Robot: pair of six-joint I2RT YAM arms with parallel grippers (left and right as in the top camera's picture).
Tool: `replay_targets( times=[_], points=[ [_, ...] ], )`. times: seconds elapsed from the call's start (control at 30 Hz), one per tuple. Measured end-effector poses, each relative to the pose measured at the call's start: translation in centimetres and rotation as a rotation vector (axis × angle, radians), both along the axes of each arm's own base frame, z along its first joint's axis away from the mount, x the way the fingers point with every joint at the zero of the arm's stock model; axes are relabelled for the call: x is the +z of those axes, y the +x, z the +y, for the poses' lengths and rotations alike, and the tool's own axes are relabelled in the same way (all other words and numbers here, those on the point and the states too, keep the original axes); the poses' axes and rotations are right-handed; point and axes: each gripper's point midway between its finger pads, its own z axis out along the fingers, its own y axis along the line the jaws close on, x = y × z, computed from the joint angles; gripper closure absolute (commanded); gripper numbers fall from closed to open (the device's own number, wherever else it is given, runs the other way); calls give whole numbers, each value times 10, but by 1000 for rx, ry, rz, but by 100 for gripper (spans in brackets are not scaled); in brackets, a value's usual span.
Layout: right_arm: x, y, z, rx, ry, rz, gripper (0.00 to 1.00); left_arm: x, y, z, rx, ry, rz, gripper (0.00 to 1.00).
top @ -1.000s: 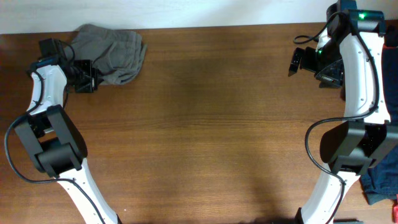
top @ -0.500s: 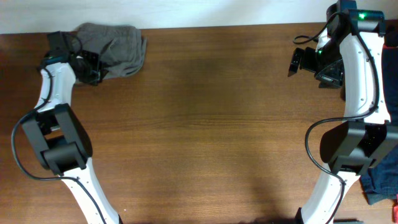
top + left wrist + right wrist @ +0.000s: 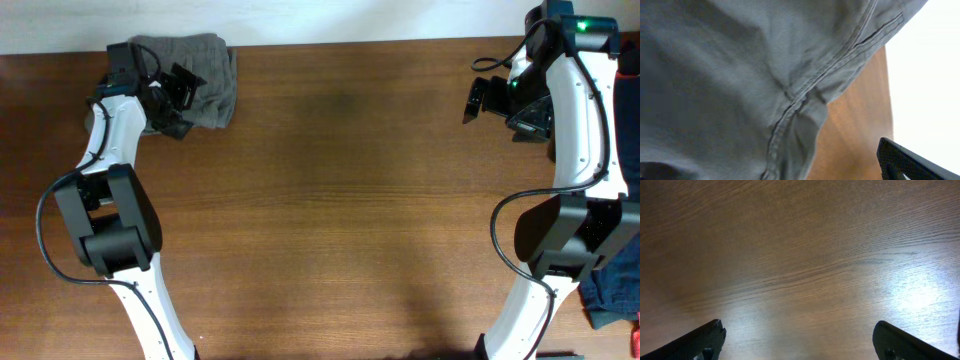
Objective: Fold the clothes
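Note:
The clothes, a pair of grey-olive shorts (image 3: 205, 72), lie folded in a compact bundle at the table's far left corner. My left gripper (image 3: 180, 100) hovers open over their near left edge, holding nothing. In the left wrist view the shorts (image 3: 740, 75) fill most of the frame, with a stitched seam running diagonally. Only one black finger (image 3: 902, 162) shows clearly, at the lower right beside the fabric's edge. My right gripper (image 3: 490, 100) stands open above bare wood at the far right. Its fingers (image 3: 702, 340) are spread wide with nothing between them.
A dark navy garment (image 3: 612, 290) and a bit of red cloth (image 3: 636, 322) lie at the lower right edge, beside the right arm's base. A white surface (image 3: 350, 20) runs beyond the table's far edge, just behind the shorts.
My left gripper has carried the shorts' edge right along the far edge, then opened and let it go. The shorts now lie more compact. The right arm has not moved.

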Motion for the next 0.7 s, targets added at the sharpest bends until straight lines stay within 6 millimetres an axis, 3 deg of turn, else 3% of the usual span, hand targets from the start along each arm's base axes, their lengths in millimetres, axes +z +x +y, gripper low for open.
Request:
replay_targets(
  times=[0.27, 0.37, 0.43, 0.53, 0.63, 0.7],
  points=[
    [0, 0, 0, 1, 0, 1, 1, 5, -16, 1, -131, 92, 0, 1],
    [0, -1, 0, 1, 0, 2, 1, 23, -23, 5, -153, 148, -13, 1],
    [0, -1, 0, 1, 0, 3, 1, 47, -25, 10, -165, 204, -54, 4],
    [0, -1, 0, 1, 0, 3, 1, 84, -23, 15, -186, 278, -144, 25],
    [0, -1, 0, 1, 0, 3, 1, 121, -15, 21, -225, 381, -272, 65],
    [0, -1, 0, 1, 0, 3, 1, 130, -11, 29, -226, 451, -298, 89]
  ],
)
